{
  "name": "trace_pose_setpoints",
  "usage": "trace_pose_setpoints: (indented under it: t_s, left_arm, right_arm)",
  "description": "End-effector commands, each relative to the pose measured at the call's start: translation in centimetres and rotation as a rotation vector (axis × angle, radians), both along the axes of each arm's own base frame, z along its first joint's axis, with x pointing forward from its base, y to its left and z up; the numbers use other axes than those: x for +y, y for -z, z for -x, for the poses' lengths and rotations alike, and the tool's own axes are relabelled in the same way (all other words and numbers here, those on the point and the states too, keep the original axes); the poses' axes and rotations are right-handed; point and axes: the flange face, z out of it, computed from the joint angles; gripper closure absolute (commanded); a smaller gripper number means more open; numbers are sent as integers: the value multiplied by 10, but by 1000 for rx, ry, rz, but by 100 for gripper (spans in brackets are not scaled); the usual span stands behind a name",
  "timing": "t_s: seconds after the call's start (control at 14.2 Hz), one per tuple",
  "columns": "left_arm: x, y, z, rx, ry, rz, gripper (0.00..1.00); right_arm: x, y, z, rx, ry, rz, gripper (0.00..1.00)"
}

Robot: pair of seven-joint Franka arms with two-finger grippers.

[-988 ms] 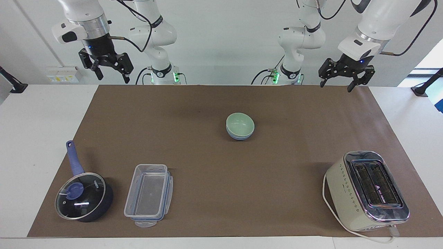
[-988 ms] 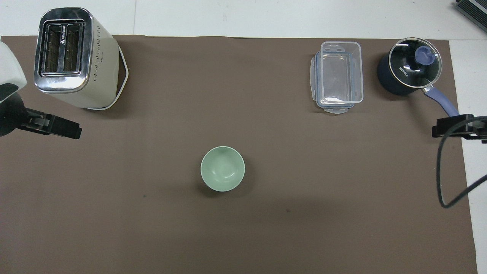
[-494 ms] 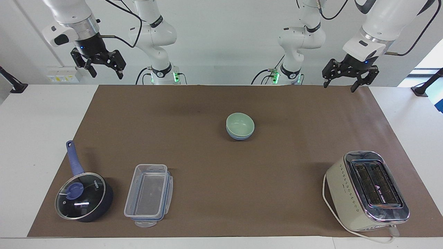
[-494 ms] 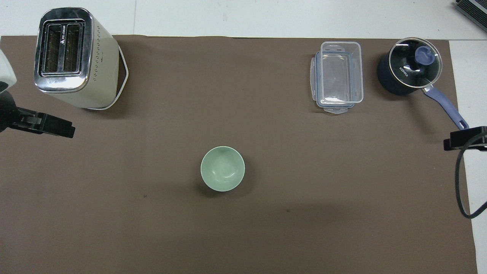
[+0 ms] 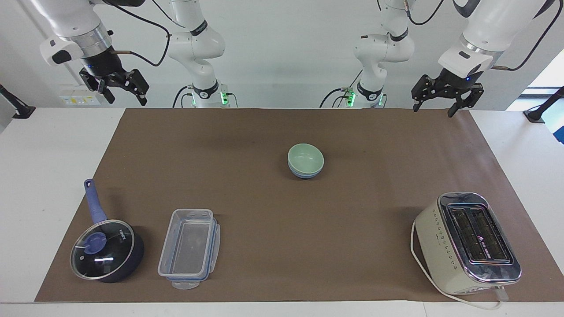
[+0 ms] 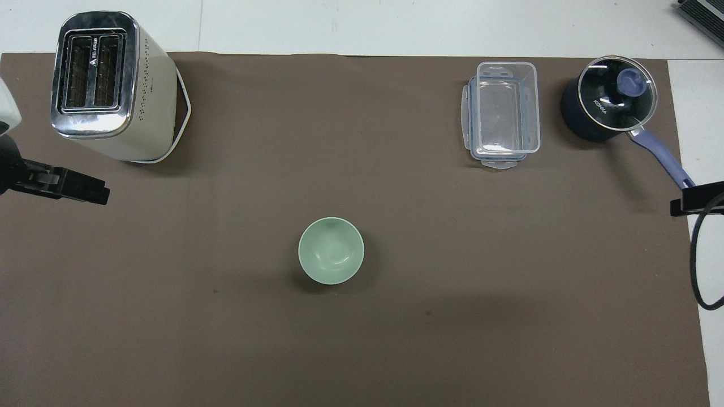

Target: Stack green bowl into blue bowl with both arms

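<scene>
At mid-mat on the desk (image 5: pixel 53 145), the green bowl (image 5: pixel 305 158) sat nested in the blue bowl (image 5: pixel 304 173), only the blue rim and wall showing beneath it. Left hand (image 5: pixel 440 105) hung released, fingers apart, holding nothing, high over the mat's (image 5: pixel 264 211) left side. Right hand (image 5: pixel 120 91) likewise released and empty, raised over the desk's edge at its own end. Toaster (image 5: pixel 467 242), clear box (image 5: pixel 189 248) and lidded saucepan (image 5: pixel 105 251) stood farther from the robots than the bowls.
</scene>
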Motion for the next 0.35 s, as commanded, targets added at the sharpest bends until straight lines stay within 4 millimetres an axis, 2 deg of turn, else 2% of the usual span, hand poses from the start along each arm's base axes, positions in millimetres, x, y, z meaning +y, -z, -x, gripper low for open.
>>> trace_pose_setpoints:
  t_s: [0.0,0.28]
  left_arm:
    - [4,-4,5,5,3,-20,0]
    - [4,-5,5,3,2,-20,0]
  right_arm:
    - [13,3,0,-15,-51,8,0]
    - [16,-1,-4,-13,-124,66,0]
